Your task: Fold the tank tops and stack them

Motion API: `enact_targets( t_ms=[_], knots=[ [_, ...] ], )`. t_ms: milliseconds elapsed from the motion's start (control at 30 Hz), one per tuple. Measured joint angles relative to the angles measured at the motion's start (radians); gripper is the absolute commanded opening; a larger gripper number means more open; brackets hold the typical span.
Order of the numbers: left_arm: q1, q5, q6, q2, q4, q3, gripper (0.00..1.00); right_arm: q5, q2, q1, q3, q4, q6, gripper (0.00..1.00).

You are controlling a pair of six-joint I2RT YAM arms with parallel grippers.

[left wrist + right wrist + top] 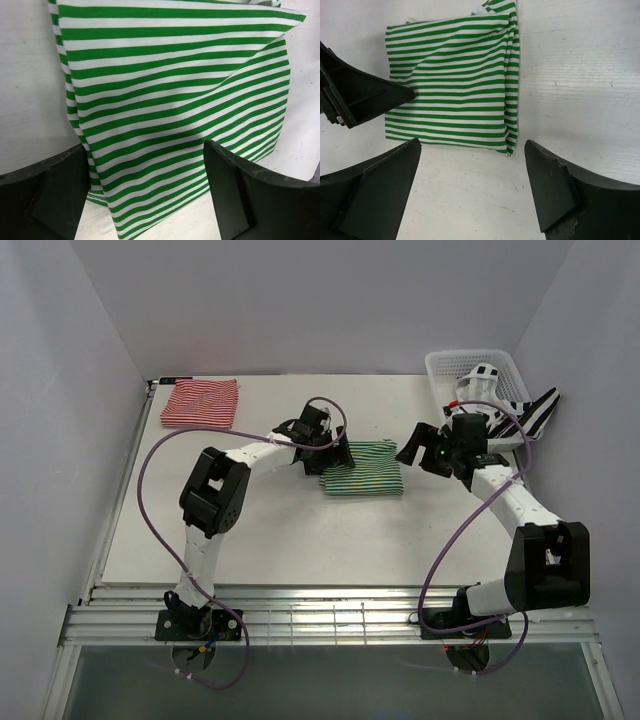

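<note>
The green-and-white tank top lies folded into a rectangle at the middle of the table. My left gripper hovers at its left edge with its jaws wide open; in the left wrist view the striped cloth fills the space beyond the gripper. My right gripper stands open just right of the top, over bare table, with the folded top ahead of it. The red-and-white tank top lies folded at the back left. The black-and-white tank top hangs over the basket's side.
A white lattice basket stands at the back right corner. White walls close in the table on three sides. Part of the left gripper shows at the left edge of the right wrist view.
</note>
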Motion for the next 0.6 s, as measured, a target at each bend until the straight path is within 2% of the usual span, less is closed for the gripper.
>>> enact_targets(
  t_ms=[200,500,600],
  knots=[
    [-0.011,-0.014,-0.042,0.027,0.014,0.019,0.67,0.009,0.000,-0.005,-0.046,-0.006,-0.006,0.90],
    [-0.064,-0.105,-0.058,0.123,-0.009,0.148,0.55,0.040,-0.008,-0.023,-0.074,-0.016,-0.008,0.90],
    [-0.082,-0.142,-0.063,0.157,-0.018,0.194,0.42,0.053,-0.026,-0.032,-0.098,-0.023,-0.014,0.90]
  ],
)
